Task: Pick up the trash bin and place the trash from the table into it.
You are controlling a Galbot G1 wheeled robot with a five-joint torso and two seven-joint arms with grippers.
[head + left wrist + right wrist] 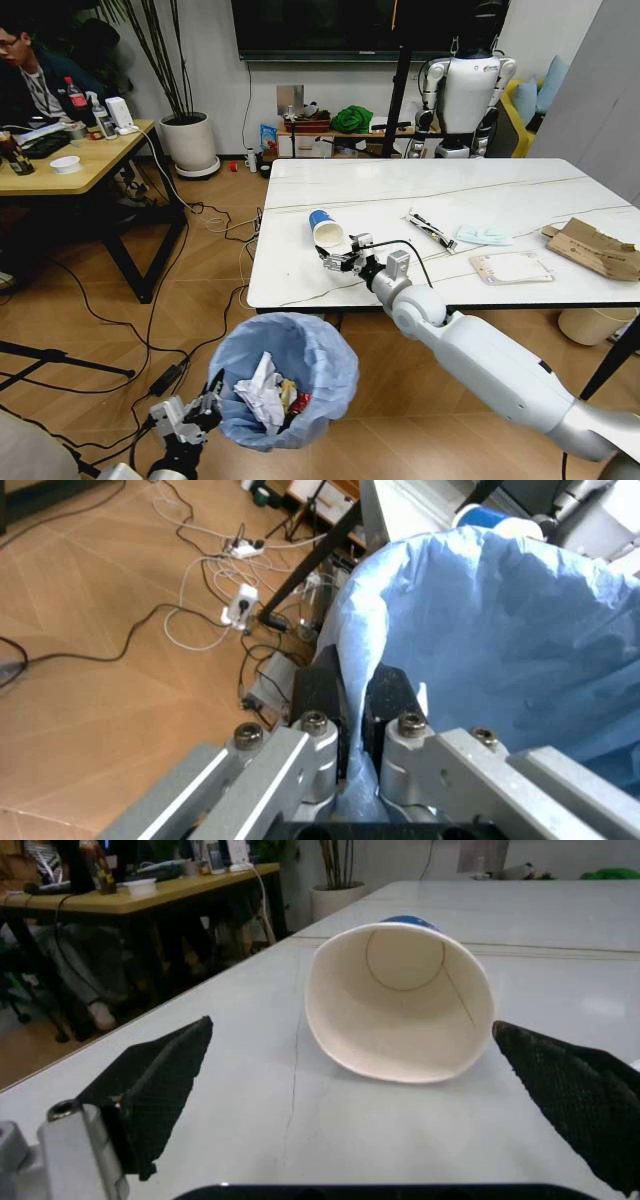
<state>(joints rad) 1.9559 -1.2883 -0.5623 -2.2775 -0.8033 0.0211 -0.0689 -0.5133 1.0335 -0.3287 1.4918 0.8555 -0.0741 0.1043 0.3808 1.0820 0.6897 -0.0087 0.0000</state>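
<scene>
1. My left gripper (196, 413) pinches the near rim of the trash bin (285, 390), its black fingers (320, 697) pressed together on the crinkly light-blue liner; the bin hangs tilted over the wooden floor, just in front of the table (500, 190).
2. Inside the bin I can see crumpled white paper (262, 392) and a red-and-yellow snack wrapper (293, 402) lying against the liner.
3. My right gripper (343, 259) reaches over the table's near-left part with its jaws spread wide, the mesh-padded fingertips (160, 1072) standing on either side of the open mouth of the paper cup (325, 229) without touching it.
4. The blue-and-white cup lies on its side on the marble top, its mouth facing my right wrist camera and its blue base pointing away.
5. Further to my right on the table lie a clear plastic packet (433, 229), a face mask (484, 235), a flat pale packet (511, 267) and a piece of torn brown cardboard (594, 248) near the right edge, each apart from the others.
6. A cream bin (590, 324) stands on the floor under the table's right side.
</scene>
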